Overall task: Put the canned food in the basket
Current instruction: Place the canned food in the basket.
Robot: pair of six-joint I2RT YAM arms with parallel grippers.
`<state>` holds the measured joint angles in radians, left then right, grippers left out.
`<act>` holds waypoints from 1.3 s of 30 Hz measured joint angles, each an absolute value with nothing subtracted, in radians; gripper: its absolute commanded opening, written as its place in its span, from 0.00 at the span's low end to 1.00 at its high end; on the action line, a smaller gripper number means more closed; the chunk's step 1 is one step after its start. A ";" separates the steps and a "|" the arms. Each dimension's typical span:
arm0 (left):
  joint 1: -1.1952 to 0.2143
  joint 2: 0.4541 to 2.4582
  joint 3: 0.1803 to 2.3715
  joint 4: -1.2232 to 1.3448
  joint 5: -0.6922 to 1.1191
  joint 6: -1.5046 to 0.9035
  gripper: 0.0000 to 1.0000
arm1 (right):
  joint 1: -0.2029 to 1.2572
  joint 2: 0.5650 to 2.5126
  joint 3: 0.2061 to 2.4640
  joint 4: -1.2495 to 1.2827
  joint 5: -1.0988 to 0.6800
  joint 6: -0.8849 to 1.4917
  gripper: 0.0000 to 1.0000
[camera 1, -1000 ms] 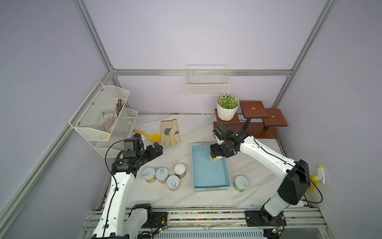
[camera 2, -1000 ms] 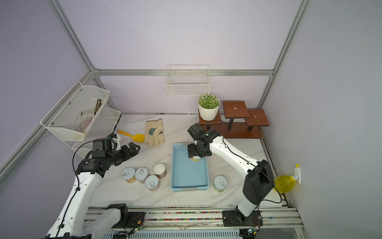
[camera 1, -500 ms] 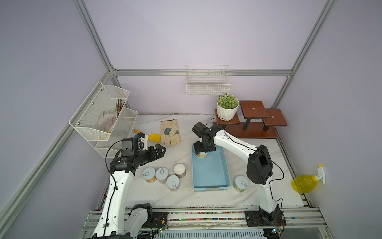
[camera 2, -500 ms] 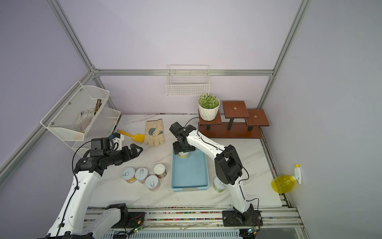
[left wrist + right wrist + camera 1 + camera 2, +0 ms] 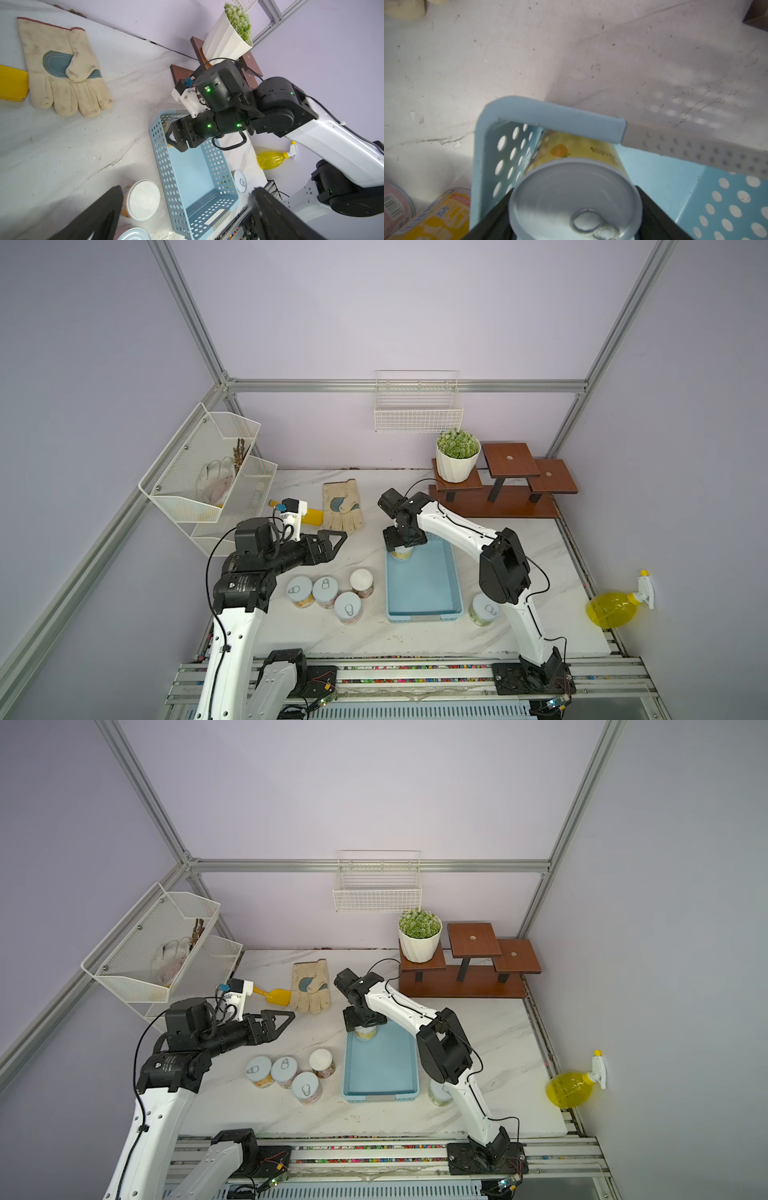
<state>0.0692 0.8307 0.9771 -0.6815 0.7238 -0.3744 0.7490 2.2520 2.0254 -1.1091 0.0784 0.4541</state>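
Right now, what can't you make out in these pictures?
- Base of the yellow tin: right wrist view, the basket's rim hides whether it touches the basket floor.
- Green tin: both top views, right arm covers part.
- Rack contents: both top views, mesh blurs them.

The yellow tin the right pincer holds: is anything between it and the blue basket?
Nothing visible. The yellow tin, in the right pincer, is already inside the far corner of the basket, within its walls.
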 measured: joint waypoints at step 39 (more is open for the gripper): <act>-0.097 0.853 0.967 -0.746 0.527 -0.338 1.00 | 0.749 2.146 1.974 -1.124 0.126 0.468 0.91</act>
<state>-0.0975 0.8528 0.9668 -0.7456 0.5274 -0.3378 0.7490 2.1456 1.9739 -1.1236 0.1257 0.4679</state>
